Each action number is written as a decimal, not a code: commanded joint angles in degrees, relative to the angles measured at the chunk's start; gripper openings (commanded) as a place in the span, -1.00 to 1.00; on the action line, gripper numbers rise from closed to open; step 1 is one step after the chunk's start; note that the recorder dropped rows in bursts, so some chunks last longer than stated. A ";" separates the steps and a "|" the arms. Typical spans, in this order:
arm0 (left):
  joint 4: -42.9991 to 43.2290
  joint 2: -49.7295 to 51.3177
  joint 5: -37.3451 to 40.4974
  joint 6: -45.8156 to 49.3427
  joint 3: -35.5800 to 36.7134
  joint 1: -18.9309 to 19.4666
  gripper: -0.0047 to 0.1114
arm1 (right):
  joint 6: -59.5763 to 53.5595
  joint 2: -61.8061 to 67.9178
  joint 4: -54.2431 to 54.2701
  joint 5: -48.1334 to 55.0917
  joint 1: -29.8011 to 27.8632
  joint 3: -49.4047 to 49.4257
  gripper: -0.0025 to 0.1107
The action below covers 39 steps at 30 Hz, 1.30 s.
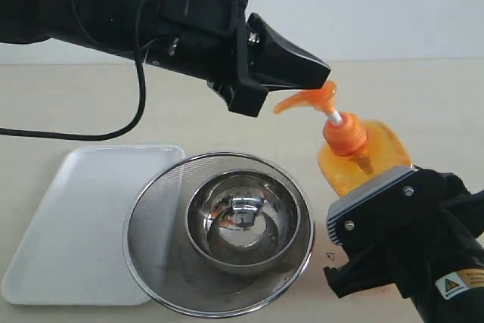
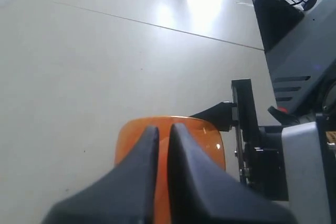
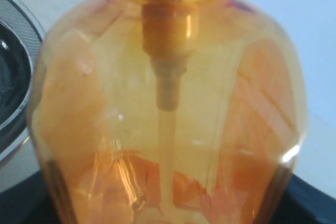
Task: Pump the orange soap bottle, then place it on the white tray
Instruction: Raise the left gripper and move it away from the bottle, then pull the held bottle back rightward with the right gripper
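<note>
While the right gripper (image 1: 372, 187) clamps the body of the tall translucent orange plastic soap bottle (image 1: 378, 149), the bottle sits slightly tilted, just beside the round steel mesh strainer (image 1: 151, 209) and well apart from the flat white plastic tray (image 1: 76, 217). The left gripper (image 1: 324, 75) has its jaws pressed together, tips touching the top of the orange pump head (image 1: 310, 100). The strainer holds a polished steel bowl (image 1: 242, 221), and its rim overlaps the tray's right edge. Whether the bottle base rests on the beige tabletop (image 1: 423, 96) cannot be determined.
</note>
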 commanded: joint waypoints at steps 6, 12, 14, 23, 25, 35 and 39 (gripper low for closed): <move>6.08 -9.38 -2.00 -0.60 3.77 4.33 -0.84 | 2.27 -0.75 -1.33 -4.49 0.24 -0.61 -0.96; 2.65 -19.57 -4.92 0.45 11.08 9.18 -0.84 | 4.58 -0.75 -1.33 -4.49 0.24 -0.61 -0.96; -1.30 -23.79 -6.93 1.46 14.43 10.86 -0.84 | 5.82 -0.75 -1.22 -4.49 0.24 -0.61 -0.96; -21.21 -44.20 -21.34 11.46 30.02 11.99 -0.84 | 11.23 -0.75 0.62 -5.26 0.24 -0.61 -0.96; -21.21 -48.80 -22.56 12.47 32.83 11.99 -0.84 | 12.00 -0.75 1.39 -5.26 0.24 -0.61 -0.96; -21.21 -67.29 -34.74 -0.31 42.50 11.99 -0.84 | 22.08 -0.75 3.35 -5.26 0.24 -0.61 -0.96; -21.21 -73.35 -35.35 -3.33 45.84 11.99 -0.84 | 27.96 -0.75 3.44 -5.26 0.24 -0.61 -0.96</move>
